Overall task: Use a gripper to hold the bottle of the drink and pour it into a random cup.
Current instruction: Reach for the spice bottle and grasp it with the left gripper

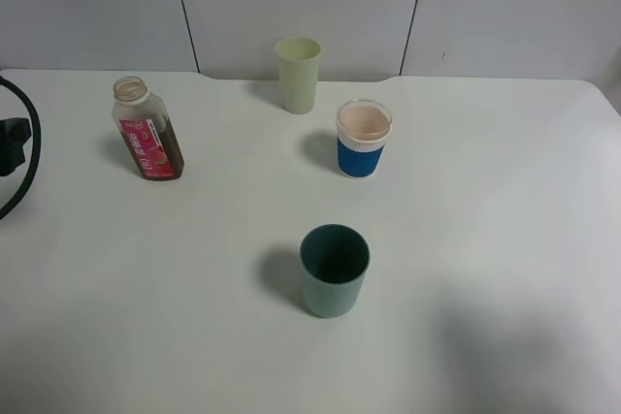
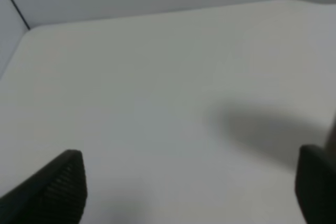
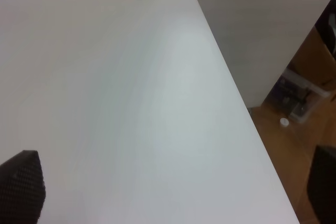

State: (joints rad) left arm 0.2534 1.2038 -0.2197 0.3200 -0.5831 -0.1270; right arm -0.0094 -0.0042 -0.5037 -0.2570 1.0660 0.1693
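The bottle of the drink stands at the table's left, uncapped, with brown liquid and a pink-red label. The cup with a blue sleeve and white band stands right of centre, apart from the bottle. Neither gripper's fingers show in the exterior high view. In the left wrist view my left gripper is open, its black fingertips wide apart over bare table. In the right wrist view my right gripper is open and empty over the table near its edge. The left wrist view shows just a sliver of the bottle at its right edge; neither wrist view shows the cup.
A pale green tumbler stands at the back centre. A dark teal cup stands in front of the middle. A black cable loop shows at the left edge. The white table ends near the floor.
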